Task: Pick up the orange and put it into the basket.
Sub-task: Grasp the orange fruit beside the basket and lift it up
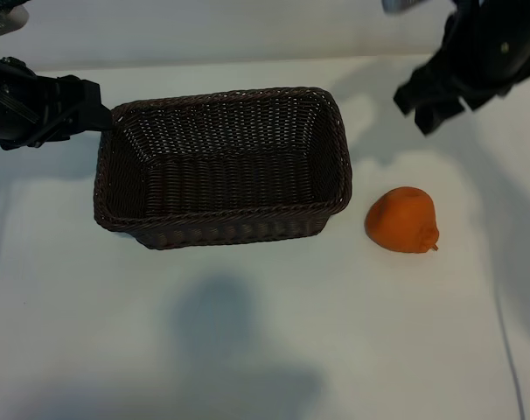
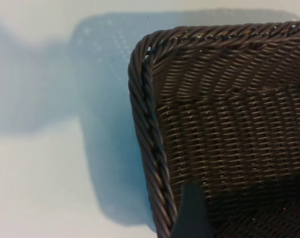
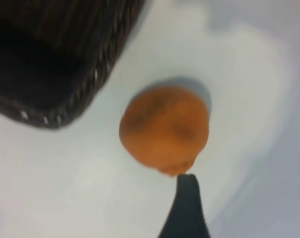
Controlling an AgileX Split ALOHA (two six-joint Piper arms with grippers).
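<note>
The right gripper point(image 1: 431, 109) is seen in the exterior view raised over the table point(image 1: 247, 350), beyond the orange point(image 1: 402, 220) and apart from it, with its jaws held wide and nothing between them. The left gripper point(image 1: 94, 114) is placed at the far left corner of the basket point(image 1: 221, 229); its jaws are also held wide, and whether the rim is gripped cannot be told. In the right wrist view the orange point(image 3: 164, 130) is shown from above, lying on the table just beside a corner of the basket point(image 3: 66, 104), with one dark fingertip point(image 3: 187, 208) near it but not touching; this closeness of the finger is not given by the exterior view. In the left wrist view only a corner of the basket point(image 2: 145, 124) with its braided rim and woven wall is shown, with one dark fingertip point(image 2: 192, 213) in front of the inner wall; the orange is not seen there. One orange, one basket and two grippers are counted. The orange is found on the table to the right of the basket, near its front right corner, not touching it. The long axis of the basket is laid from left to right in the exterior view, and the small stem nub of the orange is pointed to the lower right.
</note>
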